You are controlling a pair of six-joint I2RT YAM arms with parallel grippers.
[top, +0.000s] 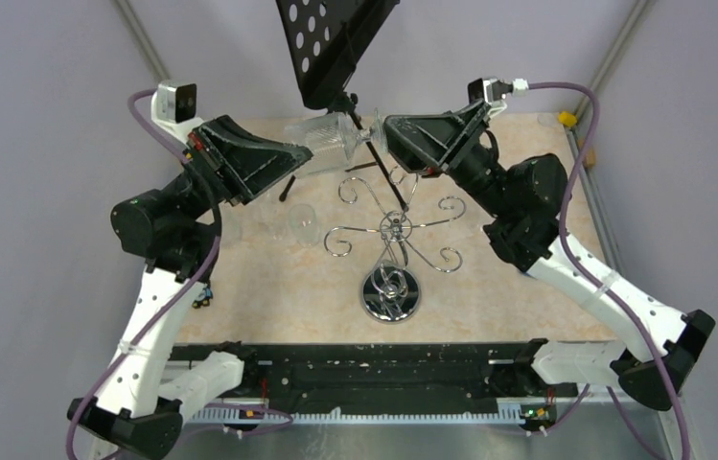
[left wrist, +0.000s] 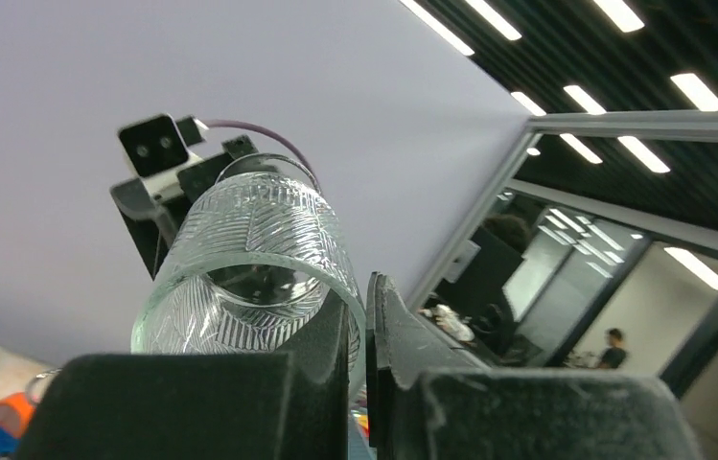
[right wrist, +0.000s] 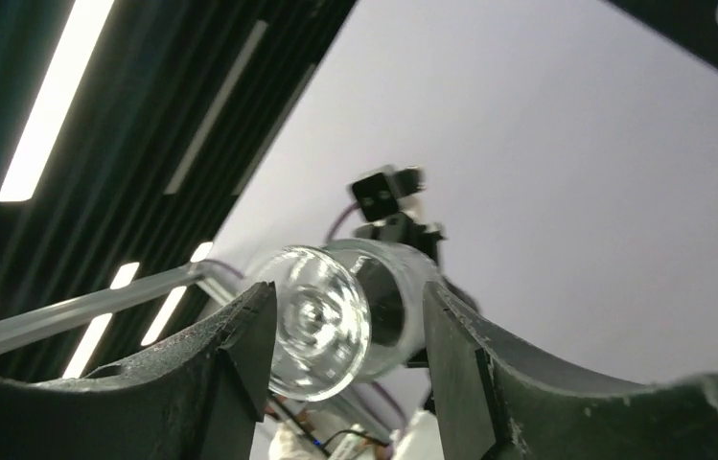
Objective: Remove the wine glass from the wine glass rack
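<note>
The wine glass (top: 329, 135) lies on its side in the air behind the chrome wine glass rack (top: 394, 229), clear of the scroll arms. My left gripper (top: 308, 153) is shut on the rim of the bowl. In the left wrist view one finger sits inside the patterned bowl (left wrist: 249, 254) and the other outside, so the left gripper (left wrist: 366, 299) pinches the wall. My right gripper (top: 381, 135) is open at the glass's other end. In the right wrist view the round foot (right wrist: 321, 321) sits between the spread fingers of the right gripper (right wrist: 349, 309).
A black perforated music stand (top: 335, 43) rises at the back, its tripod legs just behind the rack. A second clear glass (top: 303, 221) stands on the table left of the rack. The rack's mirrored base (top: 390, 293) is near the table's middle front.
</note>
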